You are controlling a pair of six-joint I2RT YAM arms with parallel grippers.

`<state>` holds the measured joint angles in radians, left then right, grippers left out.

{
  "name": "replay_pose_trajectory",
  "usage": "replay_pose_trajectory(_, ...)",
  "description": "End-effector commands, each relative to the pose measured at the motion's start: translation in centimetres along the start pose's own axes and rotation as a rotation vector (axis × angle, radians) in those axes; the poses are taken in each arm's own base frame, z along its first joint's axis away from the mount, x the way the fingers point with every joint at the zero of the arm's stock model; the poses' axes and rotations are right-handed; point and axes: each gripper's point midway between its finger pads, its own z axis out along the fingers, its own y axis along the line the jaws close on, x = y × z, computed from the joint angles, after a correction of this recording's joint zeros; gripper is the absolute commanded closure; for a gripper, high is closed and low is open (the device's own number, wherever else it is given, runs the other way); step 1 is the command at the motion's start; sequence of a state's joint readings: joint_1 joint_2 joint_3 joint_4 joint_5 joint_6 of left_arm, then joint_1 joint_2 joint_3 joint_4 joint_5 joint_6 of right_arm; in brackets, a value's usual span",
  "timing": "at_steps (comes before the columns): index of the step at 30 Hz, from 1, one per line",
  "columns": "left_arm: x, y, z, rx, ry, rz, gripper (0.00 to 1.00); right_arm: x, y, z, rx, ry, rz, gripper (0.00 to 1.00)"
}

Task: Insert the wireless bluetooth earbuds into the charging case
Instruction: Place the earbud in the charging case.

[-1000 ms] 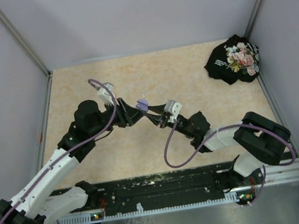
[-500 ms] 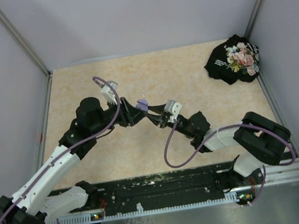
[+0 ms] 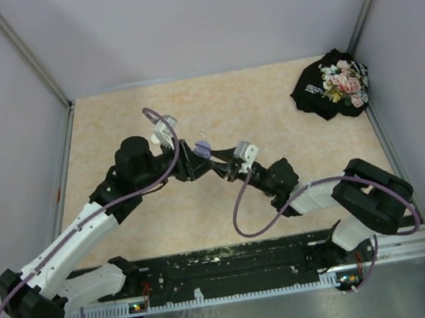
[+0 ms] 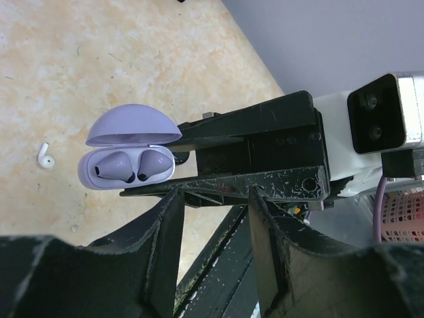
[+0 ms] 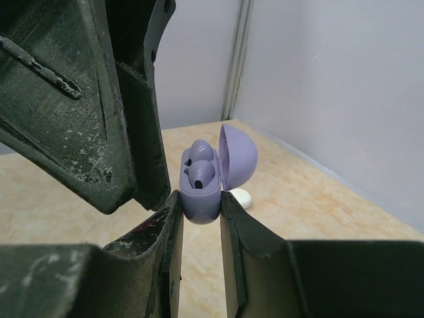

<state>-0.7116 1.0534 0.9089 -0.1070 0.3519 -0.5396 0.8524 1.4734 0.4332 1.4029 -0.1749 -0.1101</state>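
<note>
My right gripper (image 5: 200, 199) is shut on the lavender charging case (image 5: 199, 195) and holds it above the table with its lid (image 5: 237, 158) hinged open. Two purple earbuds (image 5: 201, 173) sit in the case's sockets; the left wrist view shows them side by side (image 4: 126, 165). Just beside the case is my left gripper (image 4: 215, 195), open with nothing between its fingers, one of which (image 5: 132, 126) rises to the left of the case. In the top view both grippers meet at the case (image 3: 204, 149) mid-table. A loose white earbud (image 4: 44, 156) lies on the table.
A black pouch with a floral print (image 3: 333, 85) lies at the back right corner. Grey walls enclose the tan table (image 3: 268, 103) on three sides. A pink mesh basket (image 4: 404, 205) shows behind the right arm.
The left arm has slid rightward and forward, bringing its gripper closer to the case, and its jaws have narrowed a little. The right arm and the case have stayed still.
</note>
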Motion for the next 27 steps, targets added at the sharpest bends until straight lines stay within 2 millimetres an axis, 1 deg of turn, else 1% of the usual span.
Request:
replay_pose_trajectory(1,-1.8,-1.3,0.4,0.035,-0.040,0.046,0.51,-3.7,0.2,1.0,-0.018,-0.116,-0.002,1.00)
replay_pose_trajectory(4,-2.0,-1.5,0.5,0.042,-0.036,0.048,0.51,-3.8,0.3,0.9,-0.023,-0.117,-0.002,1.00)
replay_pose_trajectory(7,-2.7,-1.8,0.0,0.033,-0.054,0.071,0.46,-3.5,0.3,0.8,-0.023,-0.105,0.002,1.00)
replay_pose_trajectory(11,-3.8,-1.0,-1.1,-0.040,-0.089,0.136,0.42,-3.3,0.7,0.6,-0.060,-0.087,0.018,1.00)
replay_pose_trajectory(12,-4.1,-0.7,-1.5,-0.068,-0.097,0.150,0.37,-3.1,0.8,0.5,-0.068,-0.080,0.020,1.00)
replay_pose_trajectory(14,-4.8,-0.2,-2.2,-0.115,-0.111,0.164,0.30,-3.0,0.9,0.2,-0.083,-0.065,0.023,1.00)
replay_pose_trajectory(18,-5.9,0.5,-3.4,-0.151,-0.129,0.217,0.20,-2.9,1.2,-0.4,-0.111,-0.045,0.043,1.00)
replay_pose_trajectory(23,-5.5,0.5,-3.7,-0.093,-0.086,0.231,0.09,-3.7,2.0,-0.9,-0.173,-0.061,0.074,1.00)
replay_pose_trajectory(27,-4.5,-0.1,-3.2,0.018,-0.030,0.206,0.06,-4.6,2.8,-0.8,-0.235,-0.075,0.104,1.00)
